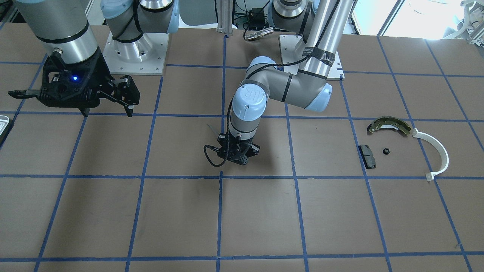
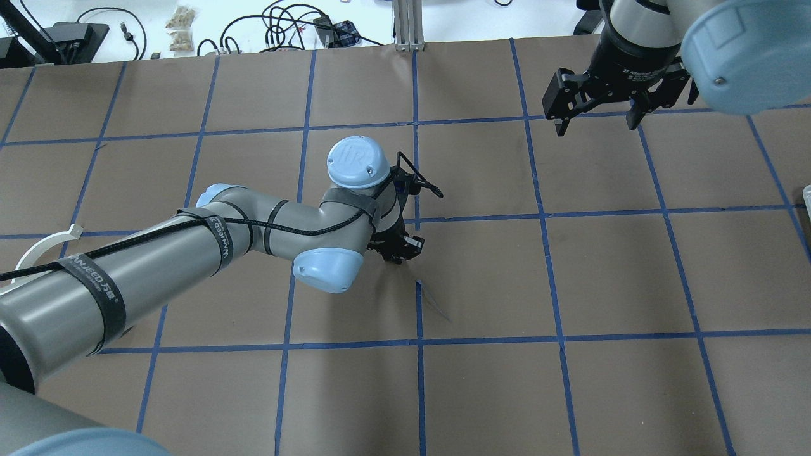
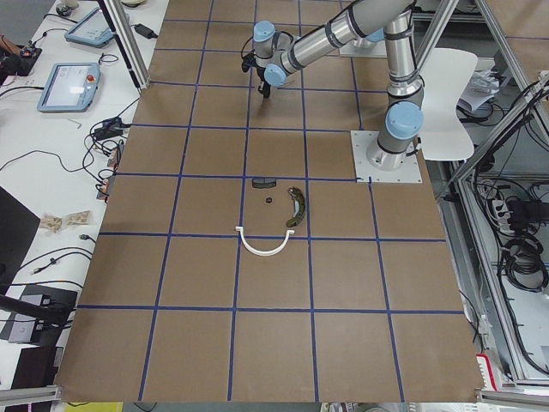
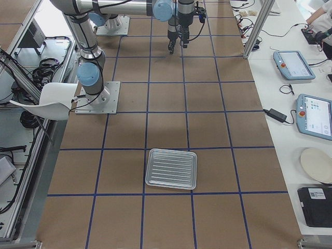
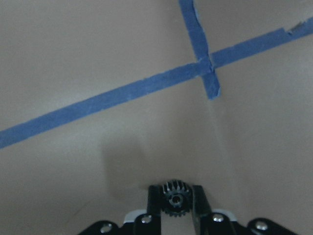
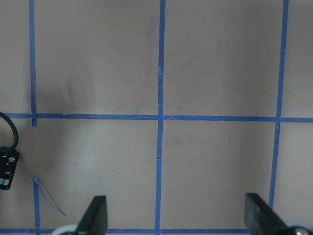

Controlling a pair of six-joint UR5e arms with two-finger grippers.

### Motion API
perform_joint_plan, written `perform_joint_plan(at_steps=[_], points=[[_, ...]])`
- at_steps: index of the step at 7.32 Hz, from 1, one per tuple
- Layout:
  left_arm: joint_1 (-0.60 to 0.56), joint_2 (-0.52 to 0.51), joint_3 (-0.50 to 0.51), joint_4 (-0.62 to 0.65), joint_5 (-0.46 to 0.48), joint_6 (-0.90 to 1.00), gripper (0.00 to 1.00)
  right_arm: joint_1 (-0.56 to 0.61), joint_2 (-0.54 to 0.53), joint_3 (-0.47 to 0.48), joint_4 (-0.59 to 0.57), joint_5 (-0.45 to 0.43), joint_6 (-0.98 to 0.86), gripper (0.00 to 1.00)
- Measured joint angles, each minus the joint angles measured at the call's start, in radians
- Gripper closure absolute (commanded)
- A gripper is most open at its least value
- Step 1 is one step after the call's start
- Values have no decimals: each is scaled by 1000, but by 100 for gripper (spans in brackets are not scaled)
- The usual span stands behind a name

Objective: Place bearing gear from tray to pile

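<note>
My left gripper (image 5: 176, 205) is shut on a small black toothed bearing gear (image 5: 176, 199) and holds it just above the brown table near a tape crossing. It sits mid-table in the front-facing view (image 1: 237, 158) and the overhead view (image 2: 403, 248). The pile lies off to the side: a brass-and-grey brake shoe (image 1: 389, 125), a white plastic arc (image 1: 438, 151), a black pad (image 1: 367, 156) and a small black round part (image 1: 386, 151). My right gripper (image 2: 595, 123) hangs open and empty above the table. The silvery tray (image 4: 171, 168) looks empty.
The brown table (image 1: 242, 219) carries a grid of blue tape. The tray's edge shows at the front-facing view's left margin (image 1: 3, 124). Both arm bases (image 1: 134, 53) stand at the table's robot side. Tablets and cables (image 4: 293, 65) lie on a side bench.
</note>
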Motion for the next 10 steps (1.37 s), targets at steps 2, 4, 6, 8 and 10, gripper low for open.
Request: perform_joint_plan(at_steps=[2, 4, 6, 8, 10], points=[[35, 21, 15, -46, 16, 12, 100, 0, 0, 0, -2, 0, 0, 0], [153, 48, 68, -144, 52, 106, 100, 0, 0, 0, -3, 0, -1, 0], [305, 62, 116, -224, 103, 214, 100, 0, 0, 0, -3, 0, -1, 0], [500, 72, 134, -302, 117, 336, 100, 0, 0, 0, -3, 0, 0, 0], [710, 80, 128, -326, 120, 529, 100, 0, 0, 0, -3, 0, 0, 0]])
